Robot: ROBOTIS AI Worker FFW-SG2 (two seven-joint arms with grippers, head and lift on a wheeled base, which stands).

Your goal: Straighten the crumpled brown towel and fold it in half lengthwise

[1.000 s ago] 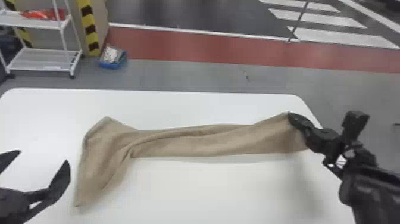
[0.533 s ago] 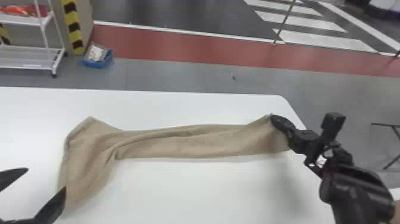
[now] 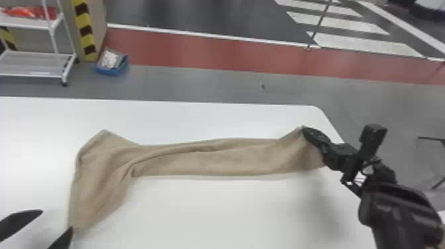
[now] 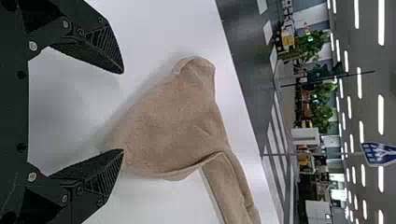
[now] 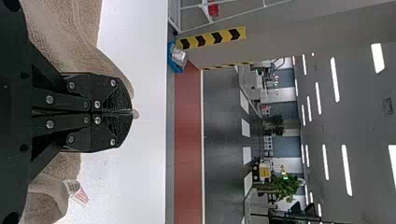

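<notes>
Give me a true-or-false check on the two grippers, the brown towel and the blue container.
1. The right gripper is closed on the far corner of the towel's right end. True.
2. The left gripper is clamped on the towel. False: the left gripper's fingers are spread, with nothing held between them.
3. The towel is folded into a neat square. False: the towel is a long, narrow, creased strip that widens at its left end.
4. The towel's left end rests on the white table. True.
5. The blue container stands on the table. False: the blue container is on the floor beyond the table.
</notes>
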